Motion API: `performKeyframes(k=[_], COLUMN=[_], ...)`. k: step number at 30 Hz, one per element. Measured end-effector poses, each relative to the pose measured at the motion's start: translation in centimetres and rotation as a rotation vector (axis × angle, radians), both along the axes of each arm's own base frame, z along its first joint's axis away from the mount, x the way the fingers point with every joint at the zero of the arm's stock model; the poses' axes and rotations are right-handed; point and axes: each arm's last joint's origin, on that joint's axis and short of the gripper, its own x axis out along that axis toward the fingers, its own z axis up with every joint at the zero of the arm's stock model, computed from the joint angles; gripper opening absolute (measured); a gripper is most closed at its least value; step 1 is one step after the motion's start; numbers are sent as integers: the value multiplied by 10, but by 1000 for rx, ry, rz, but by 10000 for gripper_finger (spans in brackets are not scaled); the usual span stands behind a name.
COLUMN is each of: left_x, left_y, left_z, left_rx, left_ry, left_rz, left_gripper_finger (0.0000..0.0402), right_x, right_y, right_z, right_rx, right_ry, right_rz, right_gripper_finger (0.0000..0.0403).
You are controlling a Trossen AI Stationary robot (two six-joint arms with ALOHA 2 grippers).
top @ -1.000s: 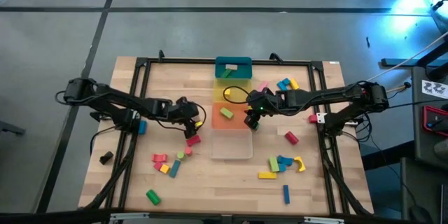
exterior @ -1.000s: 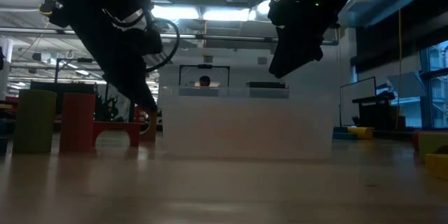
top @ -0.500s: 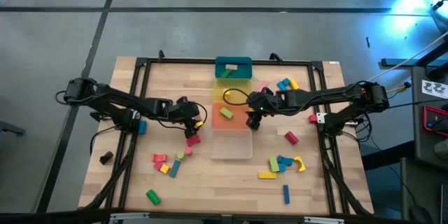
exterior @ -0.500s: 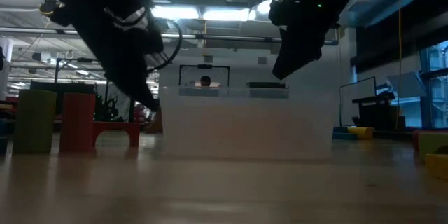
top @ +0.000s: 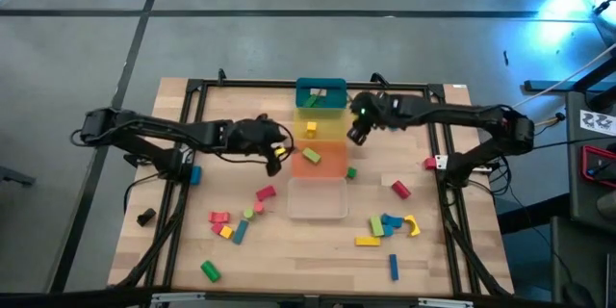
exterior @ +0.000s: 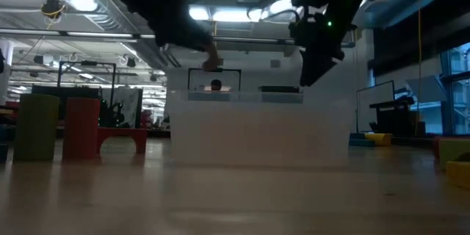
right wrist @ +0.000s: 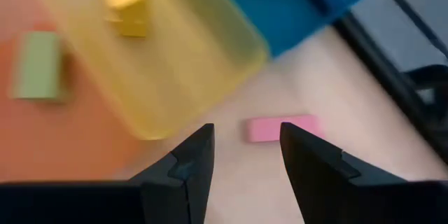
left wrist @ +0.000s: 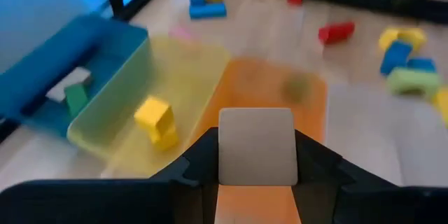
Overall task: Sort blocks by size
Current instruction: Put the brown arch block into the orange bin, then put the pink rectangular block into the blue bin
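My left gripper point(top: 279, 155) is shut on a tan block point(left wrist: 255, 146) and hangs above the left part of the orange bin point(top: 332, 162); it also shows in the low view point(exterior: 211, 62). My right gripper point(top: 357, 136) is open and empty, above the table just right of the yellow bin point(top: 327, 131). A pink block point(right wrist: 281, 129) lies flat on the table ahead of its fingers. A yellow block point(left wrist: 157, 120) lies in the yellow bin and a green block point(right wrist: 38, 65) in the orange bin. Other blocks lie scattered on the table. My left gripper pinches the tan block's two opposite sides point(left wrist: 222, 155) between its two fingers. The block's flat square face point(left wrist: 255, 136) shows between them. The block is lifted clear, above the orange bin.
Teal point(top: 320, 88), yellow, orange and clear point(top: 318, 200) bins stand in a row down the table's middle. Loose blocks lie at the near left point(top: 229, 223), near right point(top: 388, 225) and far right point(top: 393, 115). A small green block point(top: 351, 172) lies at the orange bin's right edge.
My left gripper has risen from near the table and gone toward the far right, over the orange bin, carrying the tan block. My right gripper has gone from the orange bin's right edge toward the far edge, to above the pink block.
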Motion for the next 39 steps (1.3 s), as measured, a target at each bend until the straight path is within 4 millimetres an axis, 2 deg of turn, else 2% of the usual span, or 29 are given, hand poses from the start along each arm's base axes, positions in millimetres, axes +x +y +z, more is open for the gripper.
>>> performKeyframes(k=[3, 7, 11, 15, 21, 26, 35, 39], left_x=[7, 18, 29, 37, 43, 43, 42, 42], left_y=[2, 2, 2, 3, 2, 2, 4, 4], left_z=[-5, -14, -27, -39, -50, -51, -52, -52], left_rx=[-1, -1, -1, -3, -21, -42, -76, -79], left_ry=[-13, -19, -21, -3, 6, 5, 13, 15], left_rz=[3, 3, 1, 0, 0, 13, 42, 44], left_gripper_finger=[118, 130, 135, 137, 139, 143, 207, 223], right_x=[-8, -15, -16, -16, -9, -7, 0, 3], right_y=[-19, -39, -53, -63, -69, -70, -75, -77], right_z=[0, 0, -4, -16, -39, -54, -81, -90], right_rx=[-63, -139, -143, -136, -131, -111, -74, -77], right_ry=[73, 163, 162, 221, 327, 398, 479, 508], right_rz=[72, 260, 422, 568, 739, 839, 954, 980], right_gripper_finger=[166, 166, 166, 166, 166, 166, 166, 166])
